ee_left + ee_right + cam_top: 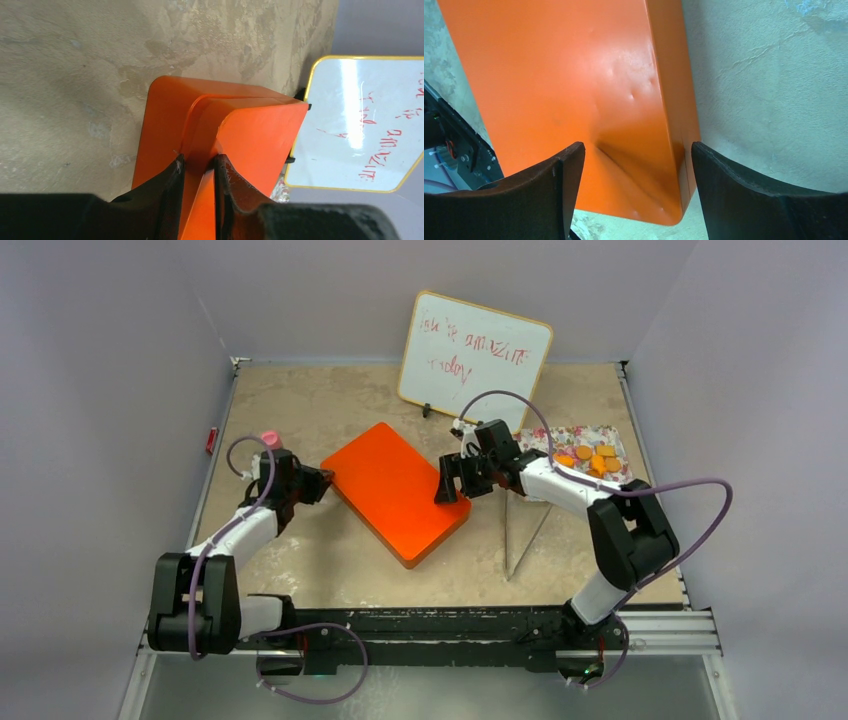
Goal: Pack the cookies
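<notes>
1. The cookies [597, 457], mostly orange discs, lie flat in a cluster on a floral tray [560, 435] at the far right of the bench [330, 400].
2. Being round, they show no long axis.
3. The orange box [395, 490] runs diagonally, far-left to near-right.
4. The left pincer [199, 162] is clamped on the box's thin lip at its left corner.
5. The right pincer [638, 150] gapes wide, straddling the box's right edge.

Overhead looks down; close wrist views share orange box [395, 490].
</notes>
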